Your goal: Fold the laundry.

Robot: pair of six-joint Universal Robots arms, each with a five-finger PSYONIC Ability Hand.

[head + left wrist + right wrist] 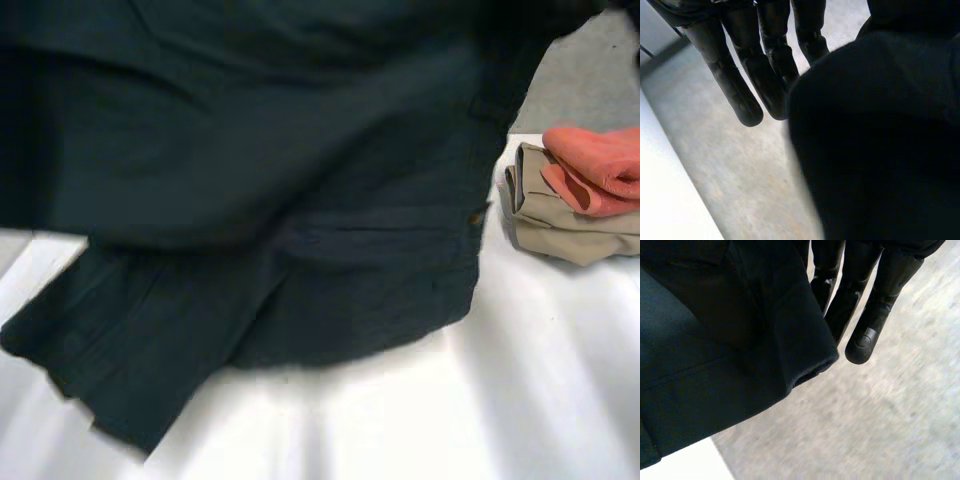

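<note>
Head view: a large dark green woven garment point(280, 180) is raised off the white table point(450, 400) and spreads across the upper and left parts of the frame. Its lower portion drapes down onto the tabletop at the lower left, where a creased corner lies flat. A seamed edge runs down its right side near the centre right of the frame.

At the right edge of the frame, just beside that hem, sits a folded beige cloth point(560, 235) with a folded coral-pink cloth point(600, 165) resting on top of it. A patch of grey speckled floor point(590, 70) shows beyond the table in the upper right corner.

In the left wrist view, the black left hand point(735, 85) reaches out above the floor point(750, 175), with the table's white edge point(670, 200) off to one side. The dark garment point(880, 140) hangs close against the hand's other side and covers part of it. I cannot tell whether this hand has hold of the cloth.

In the right wrist view, the black right hand point(875, 315) is also extended above the floor point(880, 415). A thick rolled hem of the garment point(715, 350) lies right beside it, overlapping its near side. A corner of the table point(680, 465) shows under the cloth. I cannot tell whether this hand is closed on the fabric either.
</note>
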